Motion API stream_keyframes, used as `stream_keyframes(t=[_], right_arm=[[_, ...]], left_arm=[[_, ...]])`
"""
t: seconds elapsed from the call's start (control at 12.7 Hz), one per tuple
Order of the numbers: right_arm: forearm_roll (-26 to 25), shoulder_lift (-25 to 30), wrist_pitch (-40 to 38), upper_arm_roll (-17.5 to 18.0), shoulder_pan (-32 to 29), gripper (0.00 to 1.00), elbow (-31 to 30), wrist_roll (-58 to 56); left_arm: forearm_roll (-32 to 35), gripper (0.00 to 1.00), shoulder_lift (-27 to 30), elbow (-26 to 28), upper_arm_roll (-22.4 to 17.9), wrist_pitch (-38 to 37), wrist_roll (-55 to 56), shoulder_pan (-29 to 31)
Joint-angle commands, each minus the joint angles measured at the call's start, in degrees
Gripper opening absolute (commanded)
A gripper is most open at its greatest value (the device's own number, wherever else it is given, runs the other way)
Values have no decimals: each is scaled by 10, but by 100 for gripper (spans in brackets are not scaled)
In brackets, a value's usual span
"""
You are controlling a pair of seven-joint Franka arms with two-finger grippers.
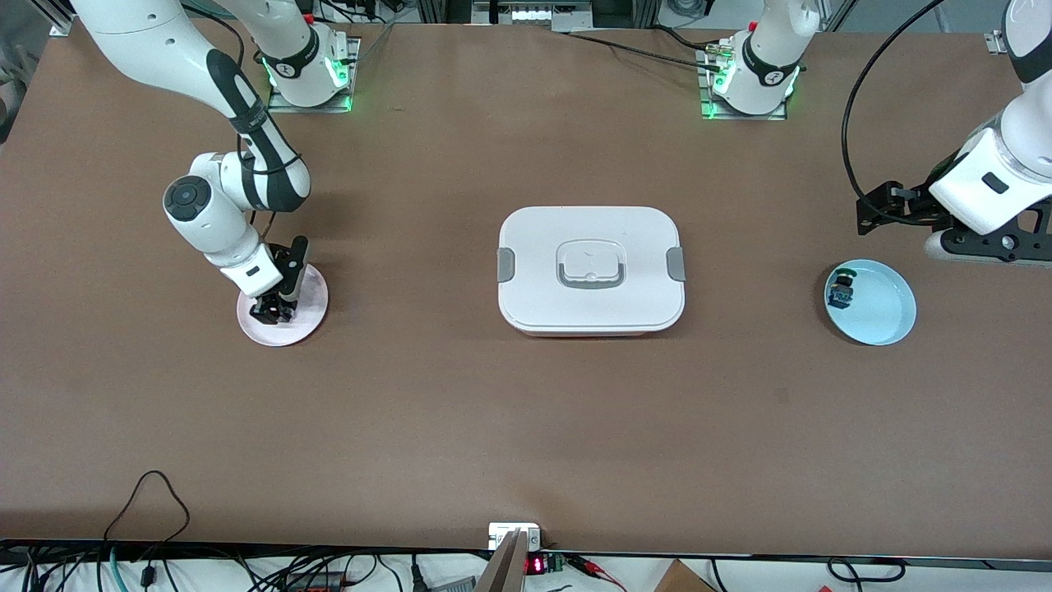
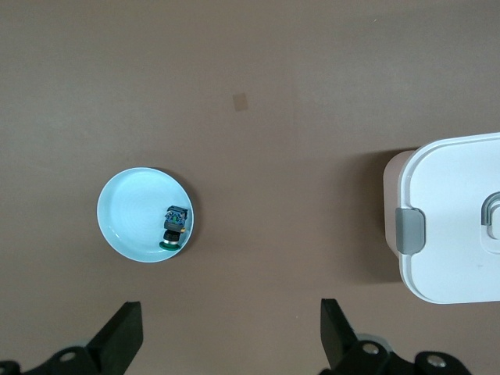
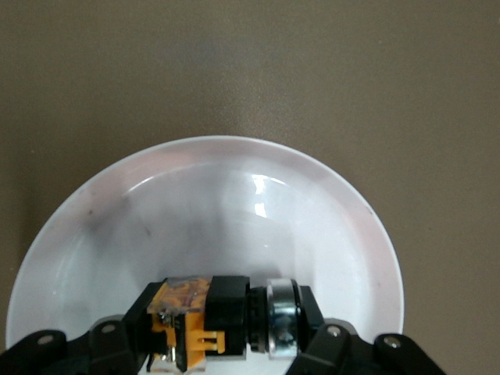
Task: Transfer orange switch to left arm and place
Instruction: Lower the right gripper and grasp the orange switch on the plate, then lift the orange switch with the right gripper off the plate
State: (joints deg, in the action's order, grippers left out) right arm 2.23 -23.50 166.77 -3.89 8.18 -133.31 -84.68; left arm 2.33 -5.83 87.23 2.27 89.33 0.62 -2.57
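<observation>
Looking at right gripper (image 1: 274,310): we see it low in pink plate (image 1: 311,298) at right arm's end of table, jaws pinching orange switch (image 3: 205,320), which lies inside plate. Left gripper (image 2: 230,332) waits in air near blue plate (image 1: 883,308), jaws spread wide, nothing between. Blue-green switch (image 1: 842,293) sits at 9 o'clock in blue plate. Box (image 1: 590,269) stands at table centre, between both plates, lid on.

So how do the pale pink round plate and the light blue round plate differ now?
The pale pink round plate lies toward the right arm's end; the light blue round plate toward the left arm's. The pink plate carries the small orange-marked black switch, gripped by the right tool; the blue plate carries an untouched blue-green switch. Both look similar in size.
</observation>
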Motion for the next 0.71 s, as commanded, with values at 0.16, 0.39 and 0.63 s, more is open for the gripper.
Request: stream_keyframes(t=[0.16, 0.39, 0.63], right_arm=[[5, 15, -2, 4, -13, 0, 11, -11], [6, 49, -139, 3, -15, 0, 67, -12], [7, 99, -385, -3, -27, 0, 160, -22]], left_arm=[[-13, 100, -1, -5, 0, -6, -5, 4], [-13, 100, -1, -5, 0, -6, -5, 4], [-13, 100, -1, -5, 0, -6, -5, 4]])
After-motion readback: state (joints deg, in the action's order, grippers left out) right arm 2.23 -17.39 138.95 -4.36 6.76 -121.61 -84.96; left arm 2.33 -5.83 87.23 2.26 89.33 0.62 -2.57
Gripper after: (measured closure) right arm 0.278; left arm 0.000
